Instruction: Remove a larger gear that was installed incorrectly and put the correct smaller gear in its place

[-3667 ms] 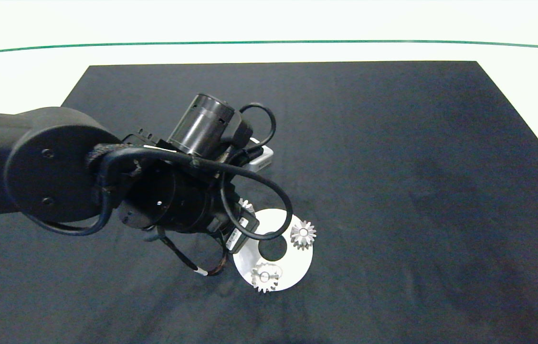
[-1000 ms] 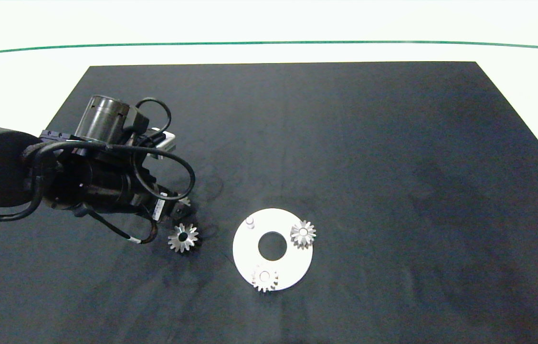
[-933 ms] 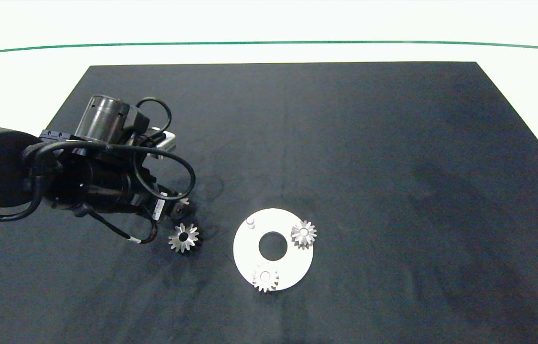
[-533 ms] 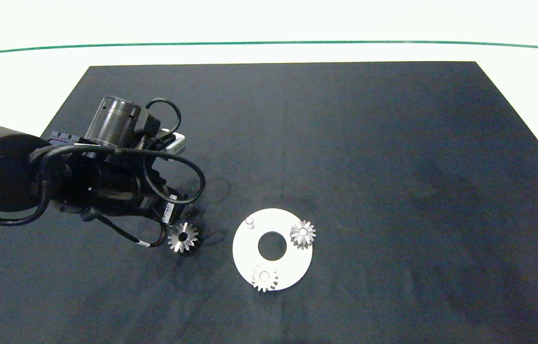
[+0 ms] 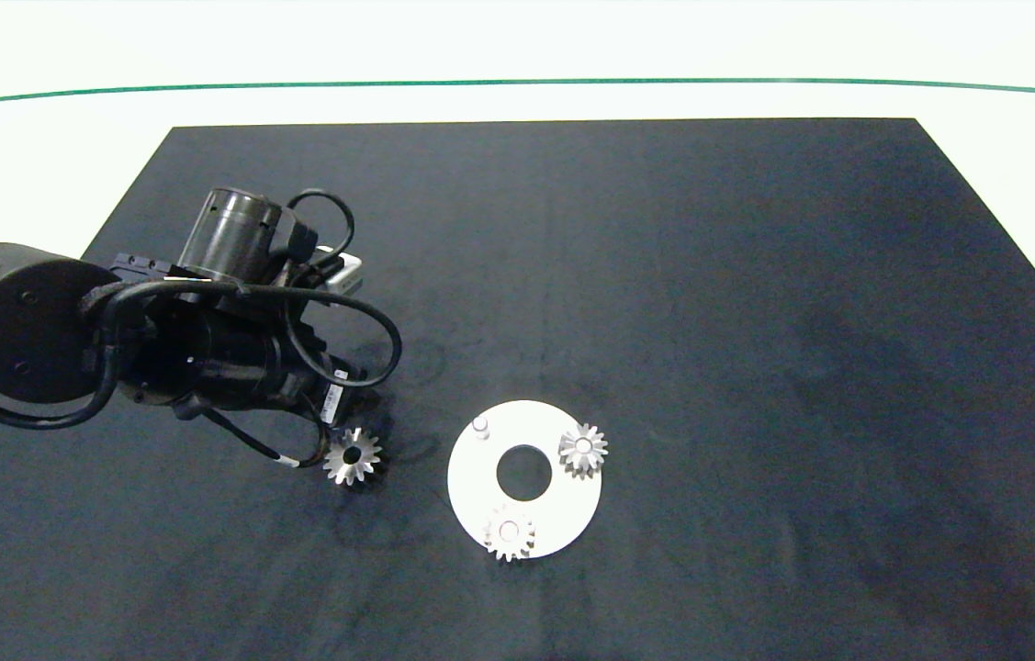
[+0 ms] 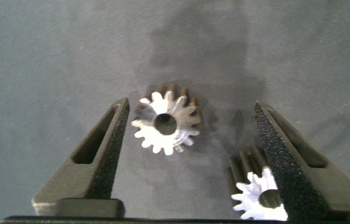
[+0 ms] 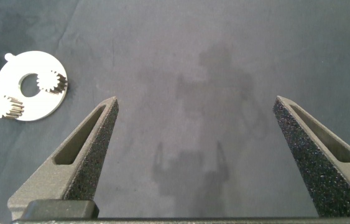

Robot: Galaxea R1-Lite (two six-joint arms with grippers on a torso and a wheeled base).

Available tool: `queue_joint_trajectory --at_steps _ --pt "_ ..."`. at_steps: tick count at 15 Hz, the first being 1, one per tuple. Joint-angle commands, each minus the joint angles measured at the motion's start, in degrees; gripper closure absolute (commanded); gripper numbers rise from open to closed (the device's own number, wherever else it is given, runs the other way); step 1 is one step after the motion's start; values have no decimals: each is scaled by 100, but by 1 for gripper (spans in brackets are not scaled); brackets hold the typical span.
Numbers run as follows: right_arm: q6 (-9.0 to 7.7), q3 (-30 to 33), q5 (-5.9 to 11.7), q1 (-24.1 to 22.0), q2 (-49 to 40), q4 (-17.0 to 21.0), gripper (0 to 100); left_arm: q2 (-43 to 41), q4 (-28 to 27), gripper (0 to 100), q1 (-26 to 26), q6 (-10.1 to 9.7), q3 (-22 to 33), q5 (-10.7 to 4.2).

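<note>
The larger gear [image 5: 353,456], silver with a wide bore, lies on the black mat left of the white disc plate [image 5: 563,500]; it also shows beside one finger [image 6: 255,194]. The smaller gear [image 6: 165,124] rests flat on the mat between the fingers of my left gripper [image 6: 190,106], which is open around it without touching. In the head view the left arm [image 5: 205,358] hides this gear and the fingers. On the plate, one peg [image 5: 480,425] stands bare. My right gripper [image 7: 194,102] hangs open over bare mat, far from the plate [image 7: 35,102].
Two small gears [image 5: 582,450] [image 5: 509,534] sit on the plate's other pegs, around a round centre hole. The black mat [image 5: 756,321] covers most of the white table; a green line runs along the far side.
The left arm left the plate and came to the mat's left side. The peg it covered is bare and the larger gear lies on the mat. In the last second it crept right.
</note>
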State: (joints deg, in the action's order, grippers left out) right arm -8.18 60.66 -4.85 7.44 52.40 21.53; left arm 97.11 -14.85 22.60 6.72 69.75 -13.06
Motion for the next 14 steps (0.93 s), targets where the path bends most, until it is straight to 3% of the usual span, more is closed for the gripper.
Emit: queue_joint_trajectory --at_steps 1,14 --pt "-8 -2 -7 3 -10 9 0 80 -9 28 -37 5 -6 -4" --pt "-8 -2 -7 3 -36 9 0 27 -27 53 -221 31 -41 -4"
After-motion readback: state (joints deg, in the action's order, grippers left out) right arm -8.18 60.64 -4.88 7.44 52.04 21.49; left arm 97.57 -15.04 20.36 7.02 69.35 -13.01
